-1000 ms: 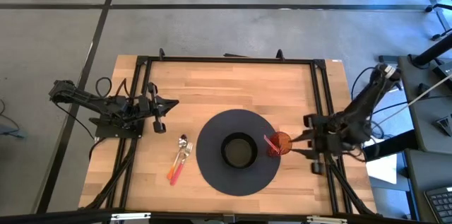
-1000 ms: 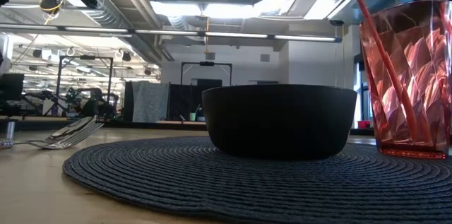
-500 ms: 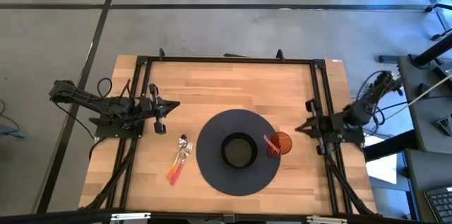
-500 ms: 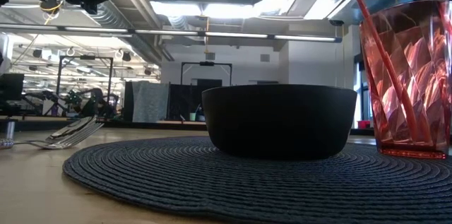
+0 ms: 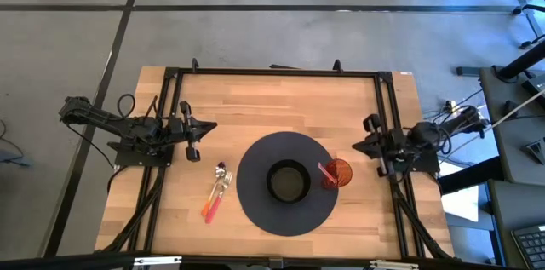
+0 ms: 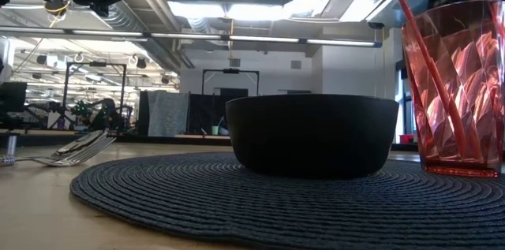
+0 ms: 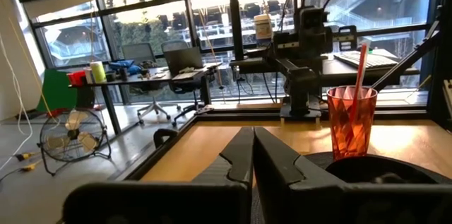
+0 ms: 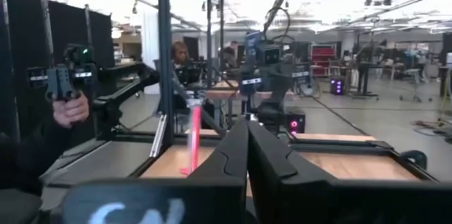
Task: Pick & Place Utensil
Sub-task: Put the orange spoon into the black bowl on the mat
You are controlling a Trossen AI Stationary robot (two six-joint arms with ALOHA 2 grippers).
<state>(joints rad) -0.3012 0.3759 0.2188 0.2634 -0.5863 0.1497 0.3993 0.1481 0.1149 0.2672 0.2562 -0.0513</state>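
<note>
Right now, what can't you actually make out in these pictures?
- Inside of the bowl: low view, hidden by its own wall.
- Cup: low view, cut by the right edge.
- Spoon and fork: high view, too small for detail.
- Straw: right wrist view, blurred, partly behind the fingers.

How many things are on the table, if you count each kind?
Placemat: 1
Bowl: 1
Cup: 1
Straw in the cup: 1
Fork: 1
Spoon: 1
Total: 6
</note>
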